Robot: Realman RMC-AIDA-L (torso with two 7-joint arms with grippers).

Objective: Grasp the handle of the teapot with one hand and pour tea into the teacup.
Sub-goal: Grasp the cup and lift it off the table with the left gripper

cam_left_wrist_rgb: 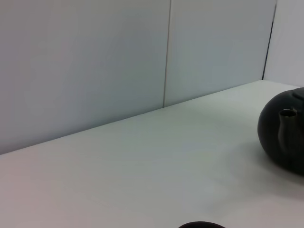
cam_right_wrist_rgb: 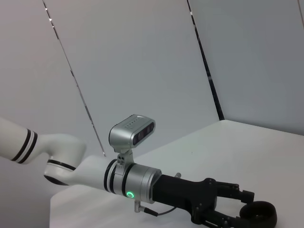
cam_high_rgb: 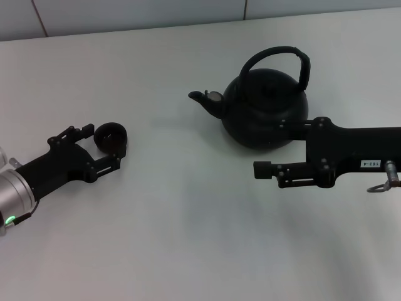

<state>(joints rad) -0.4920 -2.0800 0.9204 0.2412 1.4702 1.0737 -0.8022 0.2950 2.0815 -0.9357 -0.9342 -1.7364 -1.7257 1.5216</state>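
The glossy black teapot [cam_high_rgb: 266, 106] stands at the back right of the white table, spout [cam_high_rgb: 203, 99] pointing left, its arched handle [cam_high_rgb: 279, 55] upright and free. My right gripper [cam_high_rgb: 274, 147], the one with the white label, is open beside the pot's near right side above body height, about level with the handle. Its far finger overlaps the pot's body. The small dark teacup [cam_high_rgb: 111, 138] sits at the left, between the tips of my open left gripper [cam_high_rgb: 102, 147]. The right wrist view shows that left gripper [cam_right_wrist_rgb: 231, 209] and the teacup [cam_right_wrist_rgb: 259, 216]. In the left wrist view are the teapot [cam_left_wrist_rgb: 285, 137] and the teacup's rim [cam_left_wrist_rgb: 202, 224].
The white table [cam_high_rgb: 188, 219] runs back to a pale panelled wall [cam_high_rgb: 125, 15]. Bare tabletop lies between the teacup and the teapot and along the front. My left arm's silver wrist camera [cam_right_wrist_rgb: 133, 130] shows in the right wrist view.
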